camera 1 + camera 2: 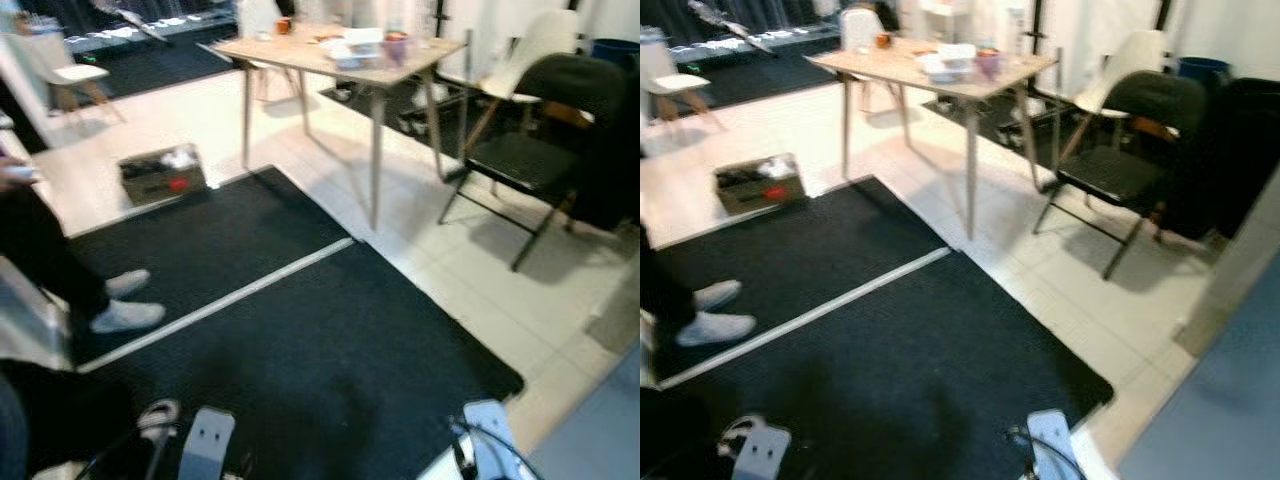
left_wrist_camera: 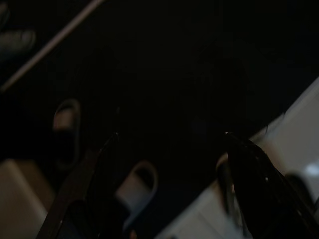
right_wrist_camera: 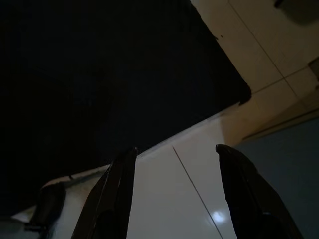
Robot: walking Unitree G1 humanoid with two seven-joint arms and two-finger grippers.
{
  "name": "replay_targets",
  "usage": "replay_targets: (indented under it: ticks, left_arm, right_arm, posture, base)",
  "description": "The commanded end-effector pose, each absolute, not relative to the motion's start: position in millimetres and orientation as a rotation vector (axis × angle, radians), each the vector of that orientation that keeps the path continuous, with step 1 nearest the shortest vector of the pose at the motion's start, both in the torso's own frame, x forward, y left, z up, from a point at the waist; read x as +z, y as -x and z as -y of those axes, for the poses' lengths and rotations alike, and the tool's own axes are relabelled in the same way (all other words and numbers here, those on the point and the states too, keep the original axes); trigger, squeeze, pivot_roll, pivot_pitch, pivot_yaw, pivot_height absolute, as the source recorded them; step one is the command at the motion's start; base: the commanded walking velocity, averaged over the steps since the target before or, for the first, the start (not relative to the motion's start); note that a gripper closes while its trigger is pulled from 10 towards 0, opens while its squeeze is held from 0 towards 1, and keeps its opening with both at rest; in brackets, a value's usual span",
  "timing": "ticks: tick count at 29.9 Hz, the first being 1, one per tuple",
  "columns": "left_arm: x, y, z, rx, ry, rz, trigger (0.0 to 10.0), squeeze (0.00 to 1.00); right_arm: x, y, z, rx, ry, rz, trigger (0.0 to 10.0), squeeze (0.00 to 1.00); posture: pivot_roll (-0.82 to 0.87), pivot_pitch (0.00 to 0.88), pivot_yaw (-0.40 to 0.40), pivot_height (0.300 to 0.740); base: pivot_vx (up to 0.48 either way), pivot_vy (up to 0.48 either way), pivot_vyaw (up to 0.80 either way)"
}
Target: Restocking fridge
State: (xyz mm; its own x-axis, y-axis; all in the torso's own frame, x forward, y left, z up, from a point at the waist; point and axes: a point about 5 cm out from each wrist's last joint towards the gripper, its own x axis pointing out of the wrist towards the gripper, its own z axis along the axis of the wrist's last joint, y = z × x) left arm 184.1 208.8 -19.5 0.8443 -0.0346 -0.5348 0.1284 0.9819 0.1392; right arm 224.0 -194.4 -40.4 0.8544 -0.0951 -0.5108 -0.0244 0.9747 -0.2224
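With both arms hanging, the left gripper [image 2: 169, 184] and right gripper [image 3: 174, 194] spread wide and empty, walking steadily across the black mat [image 1: 300, 340] toward the far wooden table [image 1: 330, 60] should keep it off the folding chair [image 1: 540, 150] on the right.

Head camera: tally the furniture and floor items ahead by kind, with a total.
Wooden tables: 1
Black folding chairs: 1
White chairs: 3, one behind the folding chair, one behind the table, one far left
Cardboard boxes: 1
Black floor mats: 2
Total: 8
Both grippers, left and right, hang open over the floor.
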Motion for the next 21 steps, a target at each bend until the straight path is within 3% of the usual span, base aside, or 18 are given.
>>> replay_targets:
  ticks: [1,19,21]
  left_arm:
    - [-19.6,-183.7,-210.7,-0.082,-0.181,-0.565,10.0,0.00]
    - [-19.9,-183.7,-210.2,-0.080,-0.177,-0.566,10.0,0.00]
    - [-19.9,-183.7,-210.1,-0.079,-0.177,-0.566,10.0,0.00]
  right_arm:
    - [-43.3,-221.1,191.6,-0.030,0.222,-0.560,10.0,0.00]
    - [-43.6,-220.7,191.2,-0.031,0.221,-0.560,10.0,0.00]
    - [-43.5,-220.7,191.2,-0.032,0.221,-0.559,10.0,0.00]
  posture:
    - [-0.08,0.130,0.032,0.736]
    - [-0.08,0.132,0.032,0.736]
    - [-0.08,0.132,0.032,0.736]
  base:
    - [0.000,0.000,0.80]
    - [0.000,0.000,0.80]
    - [0.000,0.000,0.00]
